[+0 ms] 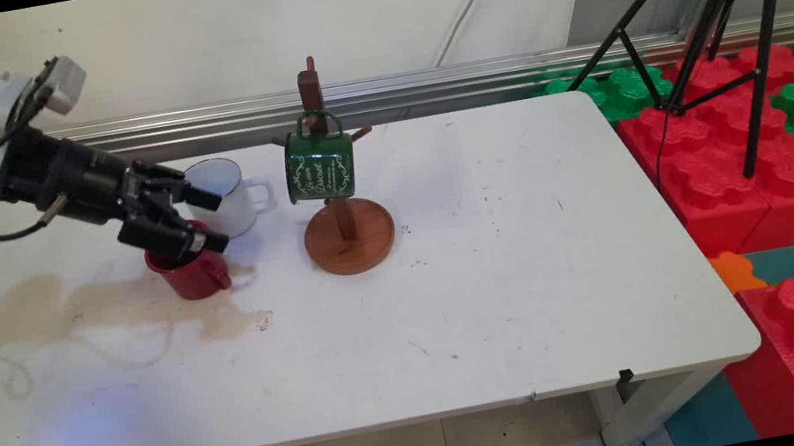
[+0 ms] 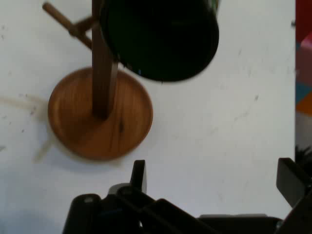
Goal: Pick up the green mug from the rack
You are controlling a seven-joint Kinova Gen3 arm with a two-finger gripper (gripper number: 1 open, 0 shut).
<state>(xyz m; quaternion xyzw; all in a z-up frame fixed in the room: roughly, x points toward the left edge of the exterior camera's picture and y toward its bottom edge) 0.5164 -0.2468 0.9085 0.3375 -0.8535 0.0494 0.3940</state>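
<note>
Jaws spread wide, the gripper [image 1: 201,221] hangs over the red mug [image 1: 192,271] on the bench [image 1: 499,271], beside the white mug [image 1: 229,193]; a clean grasp needs one finger inside the rim.

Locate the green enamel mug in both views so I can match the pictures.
Main view: the green enamel mug hangs by its handle on the wooden mug tree, left of centre, right of the pincer.
Hand view: top centre, seen as a dark round shape.
Shared landmark: the mug tree's round wooden base.
</note>
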